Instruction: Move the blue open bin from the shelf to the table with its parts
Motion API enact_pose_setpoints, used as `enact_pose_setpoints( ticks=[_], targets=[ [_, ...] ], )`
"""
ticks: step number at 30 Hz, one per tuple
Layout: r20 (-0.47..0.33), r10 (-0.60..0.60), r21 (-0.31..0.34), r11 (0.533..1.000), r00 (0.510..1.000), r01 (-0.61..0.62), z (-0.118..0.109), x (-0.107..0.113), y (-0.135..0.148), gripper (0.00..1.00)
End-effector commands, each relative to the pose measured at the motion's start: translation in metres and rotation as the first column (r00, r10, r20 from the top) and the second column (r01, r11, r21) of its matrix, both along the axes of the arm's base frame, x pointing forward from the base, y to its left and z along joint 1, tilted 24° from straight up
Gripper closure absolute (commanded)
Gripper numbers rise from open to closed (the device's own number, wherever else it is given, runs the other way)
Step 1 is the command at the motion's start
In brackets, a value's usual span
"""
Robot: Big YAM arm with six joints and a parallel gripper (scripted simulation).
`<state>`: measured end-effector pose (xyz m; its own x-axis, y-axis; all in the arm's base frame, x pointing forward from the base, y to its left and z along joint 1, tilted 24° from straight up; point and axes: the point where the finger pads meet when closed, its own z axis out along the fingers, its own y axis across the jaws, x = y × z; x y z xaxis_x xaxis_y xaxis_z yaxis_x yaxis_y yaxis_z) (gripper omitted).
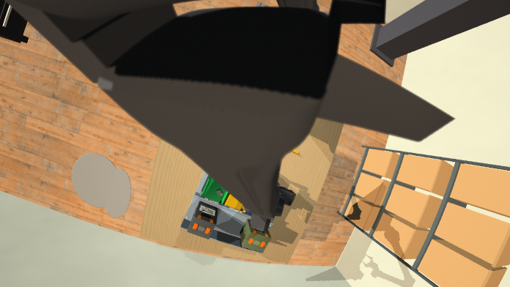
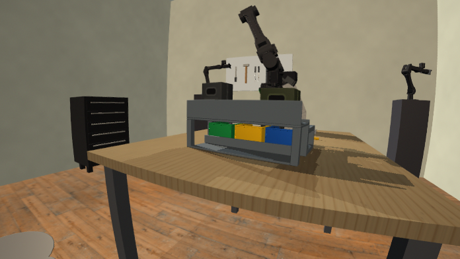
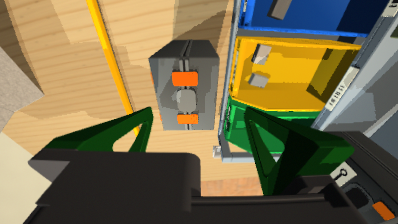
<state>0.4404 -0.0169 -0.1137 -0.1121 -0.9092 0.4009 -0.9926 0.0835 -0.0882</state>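
The blue open bin (image 2: 278,135) sits at the right end of the grey shelf (image 2: 246,130), beside a yellow bin (image 2: 249,132) and a green bin (image 2: 221,129). In the wrist view the blue bin (image 3: 310,15) is at the top right with a grey part in it, above the yellow bin (image 3: 295,72) and the green bin (image 3: 237,130). My gripper (image 3: 198,111) is open and empty, well above the shelf and apart from the blue bin. In the exterior view my gripper (image 2: 285,79) is over the shelf top. In the top view the arm hides the blue bin.
A dark case (image 2: 216,90) and an olive case (image 2: 279,94) stand on the shelf top. A grey case with orange latches (image 3: 184,92) lies below my fingers. A yellow pencil (image 3: 110,65) lies on the table. The table (image 2: 297,185) extends in front of the shelf.
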Motion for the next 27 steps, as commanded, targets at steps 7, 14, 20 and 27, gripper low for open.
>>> enact_pose_setpoints(
  ticks=[7, 14, 20, 27],
  targets=[
    [0.012, -0.002, 0.002, 1.000, 1.000, 0.002, 0.033, -0.003, 0.021, 0.00],
    [0.045, -0.002, 0.009, 1.000, 0.999, 0.001, 0.056, 0.014, 0.031, 0.00],
    [0.017, -0.007, 0.004, 1.000, 1.000, 0.007, 0.046, 0.008, 0.029, 0.00],
    [0.029, -0.012, 0.006, 1.000, 1.000, 0.011, 0.047, 0.011, 0.027, 1.00]
  ],
)
